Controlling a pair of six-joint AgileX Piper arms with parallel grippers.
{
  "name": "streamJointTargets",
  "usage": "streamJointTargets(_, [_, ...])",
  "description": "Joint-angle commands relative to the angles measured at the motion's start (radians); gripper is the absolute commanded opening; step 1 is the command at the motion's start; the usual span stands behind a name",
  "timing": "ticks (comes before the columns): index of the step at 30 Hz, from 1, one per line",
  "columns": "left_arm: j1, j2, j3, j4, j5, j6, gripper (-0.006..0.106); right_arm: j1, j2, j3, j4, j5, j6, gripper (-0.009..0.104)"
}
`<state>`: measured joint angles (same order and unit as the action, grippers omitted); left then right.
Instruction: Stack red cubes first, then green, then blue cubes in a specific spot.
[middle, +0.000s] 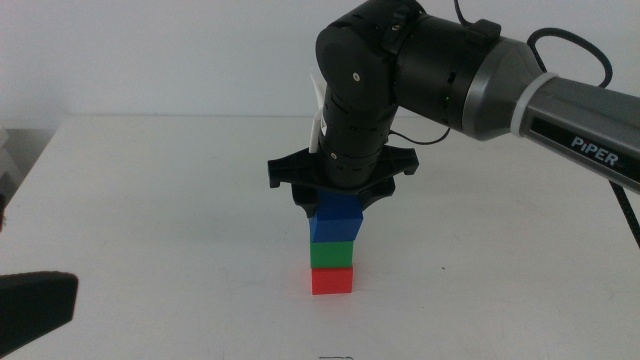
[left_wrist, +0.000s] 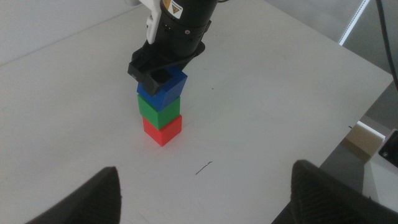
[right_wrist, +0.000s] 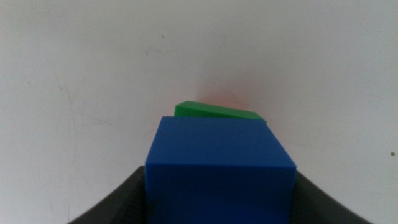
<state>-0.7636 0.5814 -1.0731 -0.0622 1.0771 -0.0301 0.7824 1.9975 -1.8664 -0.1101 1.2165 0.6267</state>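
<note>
Glossy black robot arm (middle: 400, 70) with rounded joints, a grey forearm lettered "PIPER" in white, thin black cables, and a yellow warning sticker (left_wrist: 172, 7).

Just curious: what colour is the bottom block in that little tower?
Red, clearest in the middle view.

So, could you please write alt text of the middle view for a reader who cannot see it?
The right gripper, on a black arm coming in from the right, is closed on the blue cube at the top of a three-cube stack on a white table. Under it sit the green cube and, lowest, the red cube.
</note>
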Motion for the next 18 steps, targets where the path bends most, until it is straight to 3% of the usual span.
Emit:
streamJointTargets(1, [-0.002, 0.011, -0.02, -0.01, -0.07, -0.004, 0.094, 0.003, -0.053, -0.03, -0.018, -0.027, -0.012, 0.055])
streamJointTargets(7, [-0.002, 0.011, -0.02, -0.01, -0.07, -0.004, 0.094, 0.003, -0.053, -0.03, -0.018, -0.031, -0.012, 0.073])
streamJointTargets(18, [-0.002, 0.011, -0.02, -0.01, -0.07, -0.004, 0.094, -0.002, -0.192, -0.032, -0.031, 0.003, -0.044, 0.074])
